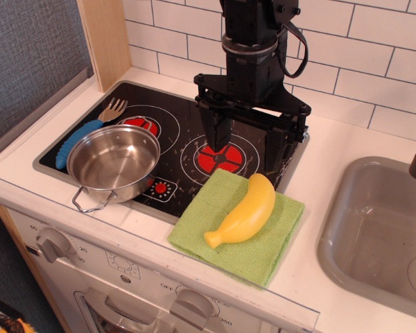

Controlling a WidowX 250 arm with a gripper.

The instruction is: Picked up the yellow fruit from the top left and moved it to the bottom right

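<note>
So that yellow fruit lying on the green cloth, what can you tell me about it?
The smooth, glossy yellow plastic toy banana is plump and slightly curved, with a narrow, orange-tinted stem end pointing toward the counter's front edge. It lies flat and diagonal on the square green textured cloth, which is all that touches it, at the front right corner of the black stovetop. The black robot gripper hangs above and behind it, jaws spread wide and empty.

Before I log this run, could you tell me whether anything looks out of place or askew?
Nothing stands out. The yellow fruit lies on the green cloth, the pan sits upright on the stove, and the open gripper hangs above.
</note>
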